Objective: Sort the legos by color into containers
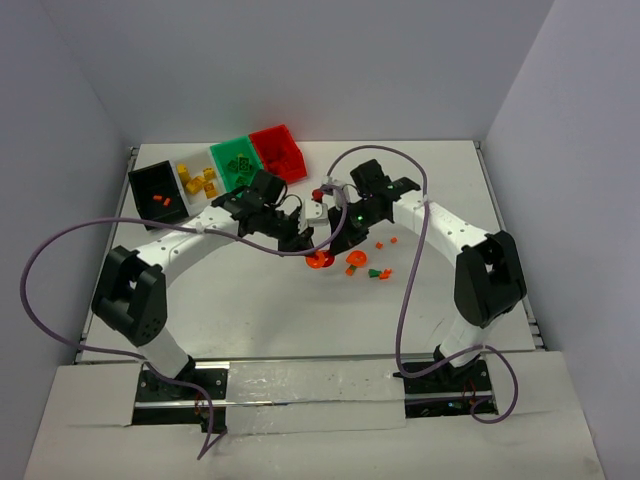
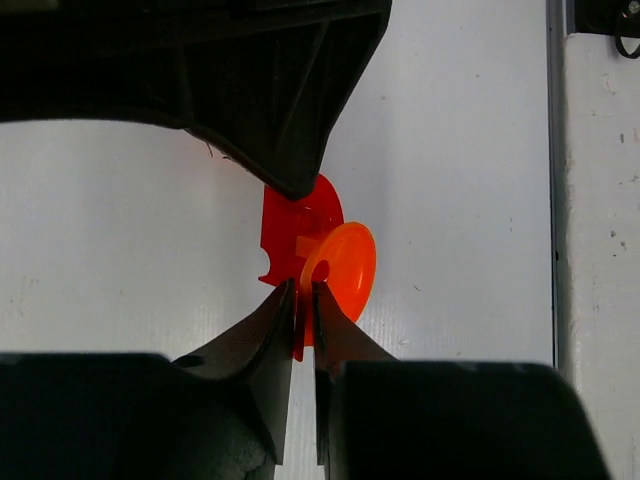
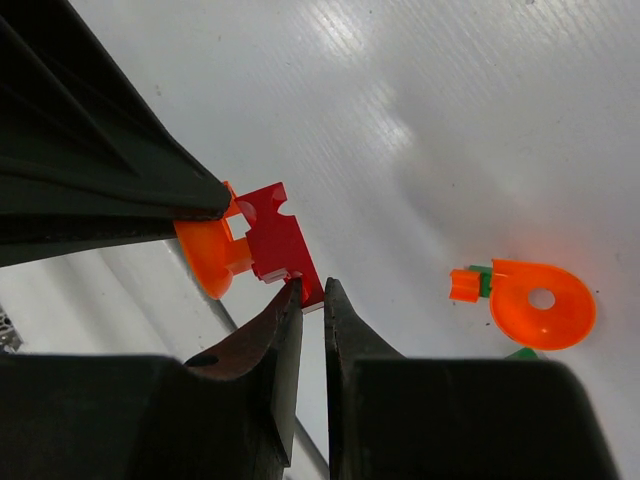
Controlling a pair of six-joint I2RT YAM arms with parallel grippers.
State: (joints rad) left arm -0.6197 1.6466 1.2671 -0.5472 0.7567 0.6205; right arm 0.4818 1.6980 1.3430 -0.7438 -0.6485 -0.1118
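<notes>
Separating joined red-and-orange lego point(image 2: 322, 235) | left gripper point(image 2: 305, 292) and right gripper point(image 3: 313, 290) both pinch it | we pull apart slowly, straight.

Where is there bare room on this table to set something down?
Bare: the table's near middle, between the arm bases, and its far right corner. Crowded: the far left, with four bins, and the centre, where the left claw and right claw hold a red piece beside loose bricks.

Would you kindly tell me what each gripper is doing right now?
Left gripper: closed on the red-and-orange piece.
Right gripper: closed on that same piece, at its red end.
</notes>
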